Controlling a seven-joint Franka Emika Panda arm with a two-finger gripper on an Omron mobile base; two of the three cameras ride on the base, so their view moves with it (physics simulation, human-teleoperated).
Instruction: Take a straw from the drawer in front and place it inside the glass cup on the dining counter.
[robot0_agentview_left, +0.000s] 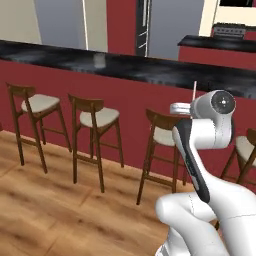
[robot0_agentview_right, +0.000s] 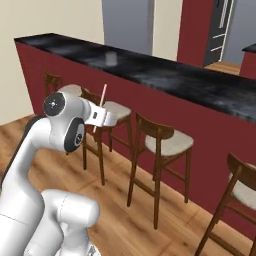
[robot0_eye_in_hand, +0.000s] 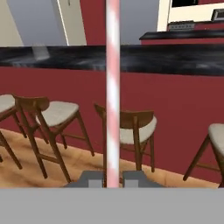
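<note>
Fingers (robot0_eye_in_hand: 113, 178) pinched on straw (robot0_eye_in_hand: 113, 87), held upright near its lower end. Cup (robot0_agentview_left: 99, 60) on table (robot0_agentview_left: 150, 70), well ahead and left of fingers. Best to keep straw vertical, approach over the rim, lower in before releasing.

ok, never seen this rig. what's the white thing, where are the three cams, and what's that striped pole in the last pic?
All rendered. The white thing is a robot arm on a driving base. Two cameras ride on that base, behind the arm to its left and right. The third sits on the hand, looking along the gripper. The striped pole is a straw seen very close, upright, with the fingers shut on it. Ahead stands a row of wooden stools at a black dining counter. On that counter stands a glass cup, well away from the straw.
</note>
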